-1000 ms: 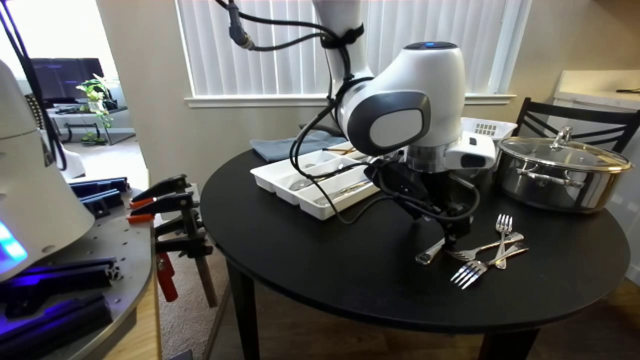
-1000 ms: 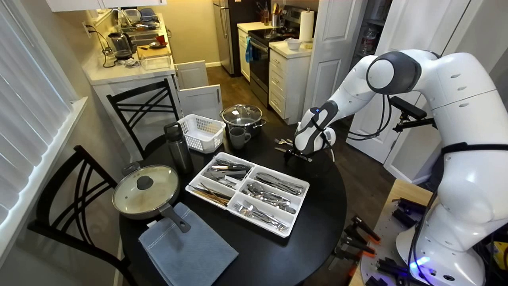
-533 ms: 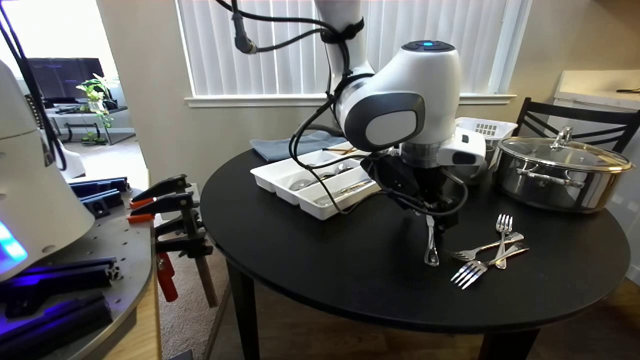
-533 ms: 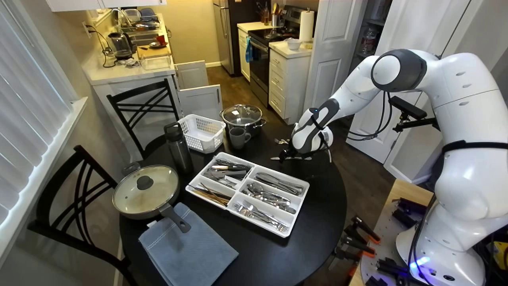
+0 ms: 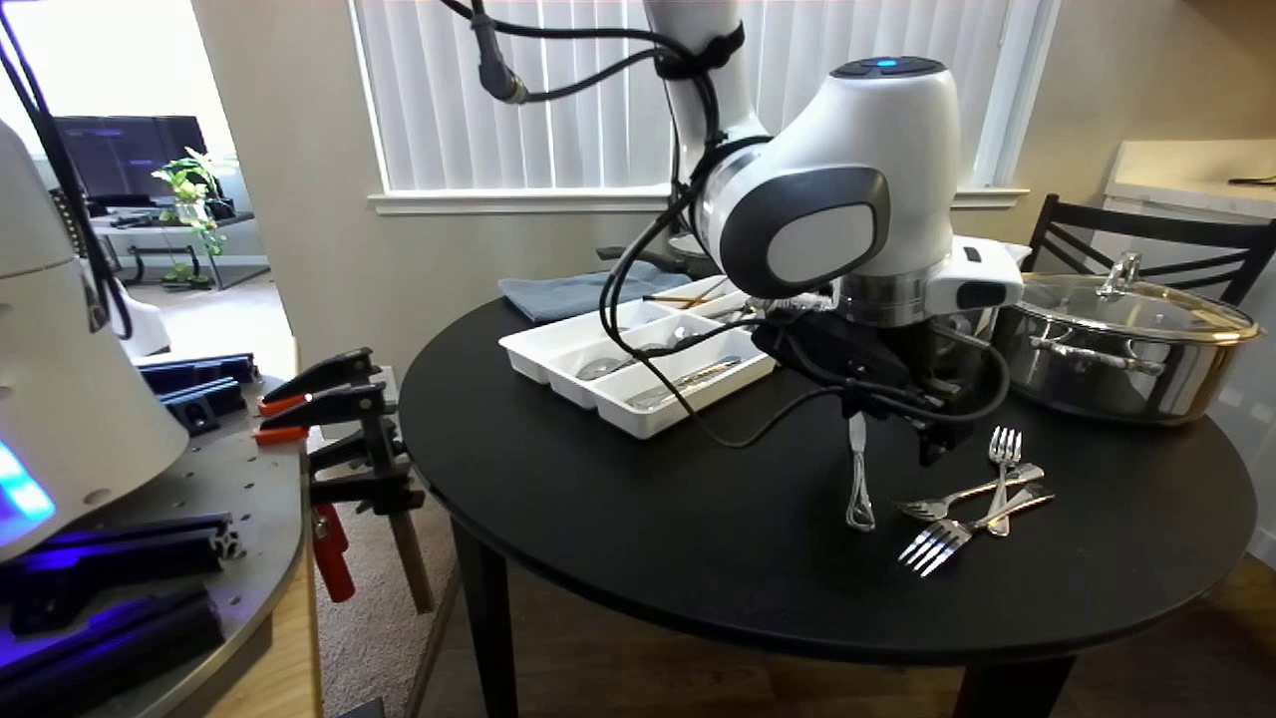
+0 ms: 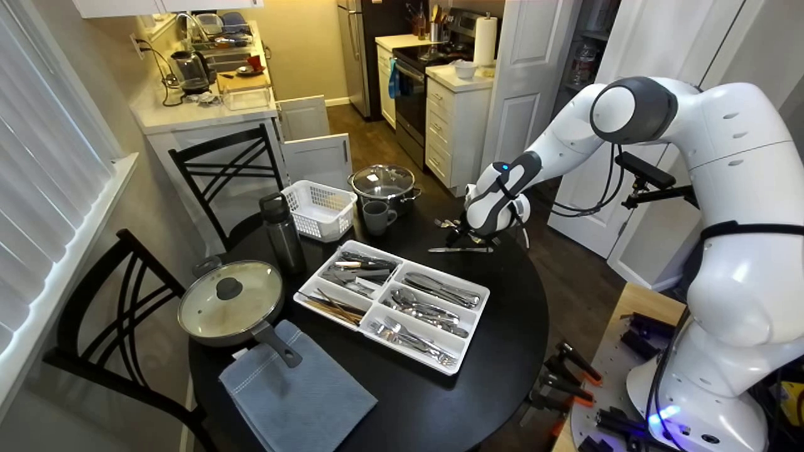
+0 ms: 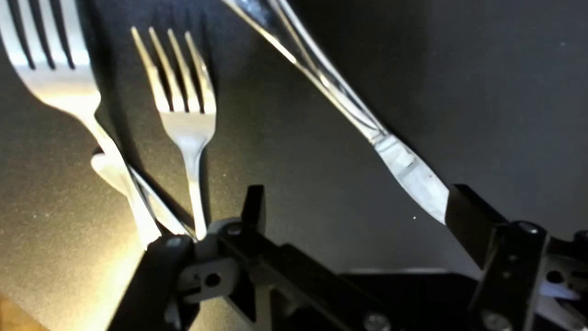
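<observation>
Silver metal table knife (image 7: 342, 101) lies loose on the round black worktop (image 5: 718, 558), a black claw (image 7: 358, 195) spread wide close by

The knife lies flat, its blade running in toward the claw and its handle reaching clear of it. The claw's jaws stand well apart, the worktop showing between them. In the wrist view one jaw covers the end of the blade; whether they touch cannot be told.

The claw points downward near the knife, at the low end of a white jointed arm (image 6: 732, 150). In an exterior view the arm climbs, folds over at a high elbow and slopes down toward the knife, its wrist bent.

In an exterior view, three crossed silver metal forks (image 5: 1002, 511) lie to the right of the knife. Behind it and to the right stands a shiny steel pot (image 5: 1126, 374) with a glass lid; behind it and to the left, a white plastic divided tray (image 5: 620, 415) of cutlery.

In an exterior view, a grey mug (image 6: 375, 220), a white latticed plastic basket (image 6: 321, 226) and a dark grey bottle (image 6: 285, 242) stand left of the knife.
</observation>
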`<control>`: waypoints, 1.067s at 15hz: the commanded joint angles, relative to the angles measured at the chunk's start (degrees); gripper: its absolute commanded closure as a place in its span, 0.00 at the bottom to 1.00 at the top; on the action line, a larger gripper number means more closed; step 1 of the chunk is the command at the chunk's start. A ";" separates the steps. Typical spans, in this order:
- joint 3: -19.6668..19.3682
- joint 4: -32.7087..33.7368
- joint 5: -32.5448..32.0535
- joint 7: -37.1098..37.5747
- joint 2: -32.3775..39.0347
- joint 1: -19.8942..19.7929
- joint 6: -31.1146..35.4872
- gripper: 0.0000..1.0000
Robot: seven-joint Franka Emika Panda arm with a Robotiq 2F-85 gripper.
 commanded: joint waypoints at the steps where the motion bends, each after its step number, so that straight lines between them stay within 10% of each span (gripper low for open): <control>1: 4.85 -0.17 -1.72 -5.02 0.10 -4.93 -1.05 0.00; 7: 13.46 -0.48 -1.67 -12.68 2.86 -13.59 -6.48 0.00; 16: 6.00 -2.07 -5.47 -19.45 -0.37 -7.71 -7.07 0.00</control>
